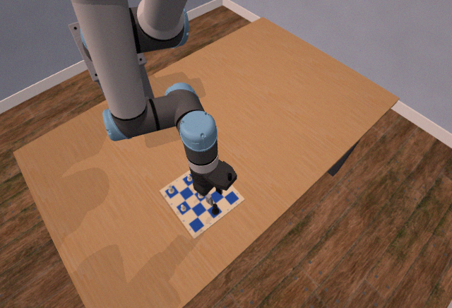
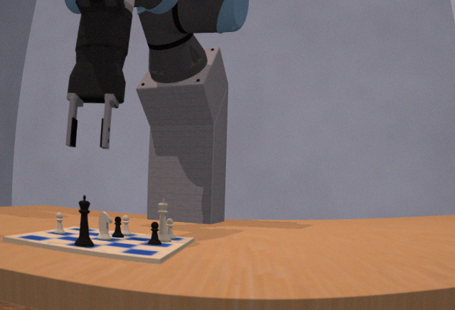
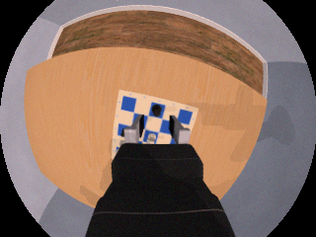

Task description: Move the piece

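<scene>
- Hanging high over the board point(image 2: 161, 256), the end effector point(image 2: 88, 127) is apart and empty.
- Descending, a finger may topple the tall black piece point(image 2: 84, 222) at lower left.

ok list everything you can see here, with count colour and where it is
board: one, blue and cream squares, near the table's front edge
black pieces: three, on the board; a tall king at the front, two pawns further right
white pieces: five seen in the exterior view; a knight, a tall piece at the right end, three pawns
table: one, light wood, on a dark plank floor
walls: grey-blue, with white skirting
pedestal: one, grey, behind the board
arm: one, grey with blue caps
gripper: one, black, open and empty, high above the board
</scene>
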`<act>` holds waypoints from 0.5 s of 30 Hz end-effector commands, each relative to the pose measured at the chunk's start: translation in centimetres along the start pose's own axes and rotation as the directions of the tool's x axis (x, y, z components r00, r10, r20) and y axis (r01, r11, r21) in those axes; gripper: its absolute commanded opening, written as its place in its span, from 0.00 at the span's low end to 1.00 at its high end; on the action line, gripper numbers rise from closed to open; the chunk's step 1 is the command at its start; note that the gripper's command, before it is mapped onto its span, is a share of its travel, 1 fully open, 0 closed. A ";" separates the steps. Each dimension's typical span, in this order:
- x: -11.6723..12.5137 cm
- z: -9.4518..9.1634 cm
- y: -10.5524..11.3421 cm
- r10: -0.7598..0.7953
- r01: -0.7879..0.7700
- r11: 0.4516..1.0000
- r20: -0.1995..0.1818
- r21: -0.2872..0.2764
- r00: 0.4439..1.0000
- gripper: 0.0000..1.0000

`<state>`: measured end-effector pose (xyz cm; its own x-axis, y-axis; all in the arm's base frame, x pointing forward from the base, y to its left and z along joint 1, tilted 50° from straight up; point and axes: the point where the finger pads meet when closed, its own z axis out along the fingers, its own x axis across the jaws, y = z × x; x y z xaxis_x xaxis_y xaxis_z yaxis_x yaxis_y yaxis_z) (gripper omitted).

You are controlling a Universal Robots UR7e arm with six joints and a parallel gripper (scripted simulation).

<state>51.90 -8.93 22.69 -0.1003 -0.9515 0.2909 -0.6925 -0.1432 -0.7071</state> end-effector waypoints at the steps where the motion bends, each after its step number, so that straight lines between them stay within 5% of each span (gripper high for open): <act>1: 0.0 0.3 0.1 0.001 -0.001 1.000 -0.001 -0.002 1.000 0.79; 15: 0.1 1.5 -0.1 0.000 0.000 1.000 -0.001 0.001 1.000 0.79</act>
<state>52.52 -9.26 21.79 -0.0997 -0.9521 0.2891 -0.6958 -0.1410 -0.7042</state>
